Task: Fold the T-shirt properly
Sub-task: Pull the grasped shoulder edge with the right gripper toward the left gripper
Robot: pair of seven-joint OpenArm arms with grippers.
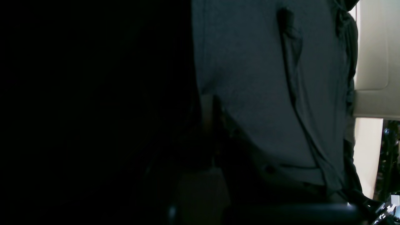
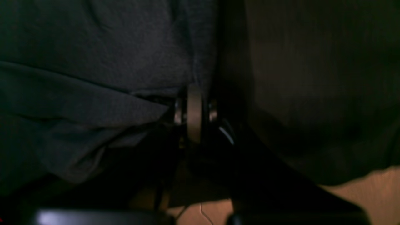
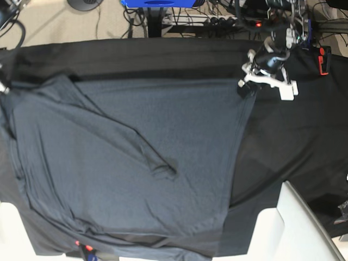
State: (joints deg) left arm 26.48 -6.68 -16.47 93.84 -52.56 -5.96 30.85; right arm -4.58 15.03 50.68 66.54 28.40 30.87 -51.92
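Right gripper (image 2: 193, 115): at the left edge, jaws closed on the T-shirt.
T-shirt (image 3: 136, 163): soft, heathered grey knit spread over the smoother black table cloth (image 3: 293, 141); one diagonal ridge.
Left gripper (image 3: 243, 87): closed, pinching the far-right corner; bare cloth beyond.

A large charcoal-grey knit T-shirt (image 3: 136, 163) lies spread across the black table cloth (image 3: 293, 141), its far corner seemingly pinched by the left gripper (image 3: 243, 87).

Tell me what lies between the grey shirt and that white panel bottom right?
Only black table cloth lies between T-shirt and white panel, in base view.
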